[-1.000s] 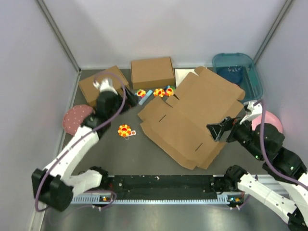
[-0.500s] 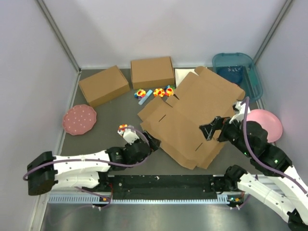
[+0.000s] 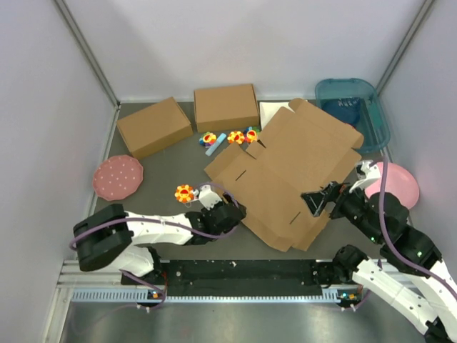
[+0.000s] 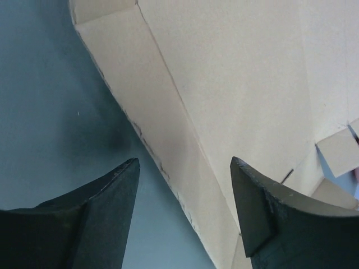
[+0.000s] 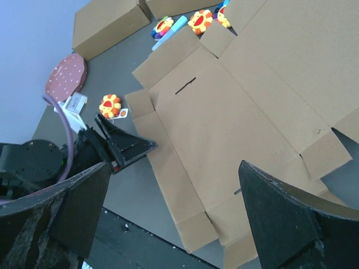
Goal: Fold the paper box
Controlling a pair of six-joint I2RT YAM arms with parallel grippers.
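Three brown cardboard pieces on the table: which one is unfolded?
The paper box: the big die-cut sheet lying flat, flaps spread. The far-left box and the far-centre box are closed up.

I'm working in a robotics lab test cell. Plain pale wall panels (image 3: 250, 43) on bare metal struts (image 3: 86, 50) box in a grey table (image 3: 161, 175). The left arm (image 3: 146, 229) and right arm (image 3: 389, 282) stand by a black mounting rail (image 3: 243, 271). Scattered props include flower toys (image 3: 185, 193), a teal bin (image 3: 345, 84) and a pink plate (image 3: 118, 179).
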